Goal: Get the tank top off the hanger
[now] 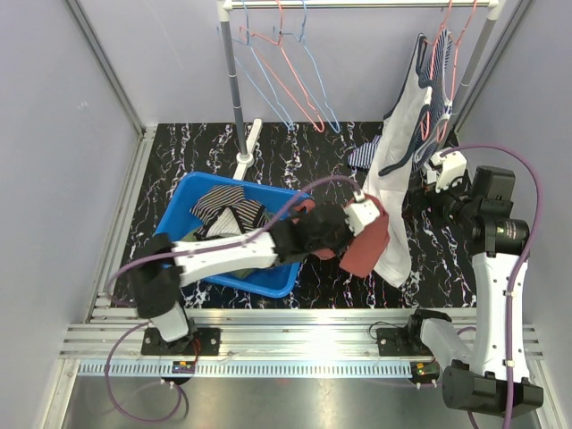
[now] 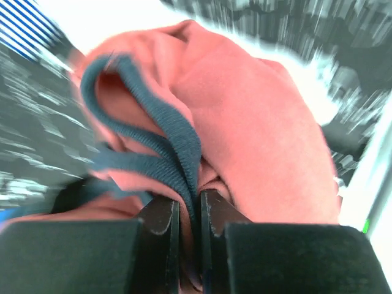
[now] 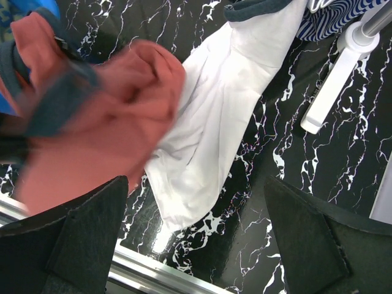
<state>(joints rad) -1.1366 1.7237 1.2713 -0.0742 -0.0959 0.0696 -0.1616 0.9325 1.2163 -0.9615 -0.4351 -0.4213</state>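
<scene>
The left gripper [image 2: 190, 211] has its jaws pinching the salmon-red fabric tank top [image 2: 257, 122] by its navy trim, held above the black marbled counter [image 1: 179, 152] beside the blue plastic bin [image 1: 188, 214]. The right gripper [image 3: 196, 184] has its jaws spread wide near the white hanging garment [image 3: 226, 92].

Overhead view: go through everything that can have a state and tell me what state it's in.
left claw: shut on the dark trim of the red top.
right claw: open, empty.
red top: bunched, held by the left claw.
white top: hanging from the rail.
striped top: hanging from the rail beside the white top.
spare hangers: on the rail, bare.
blue bin: holding clothes.
</scene>
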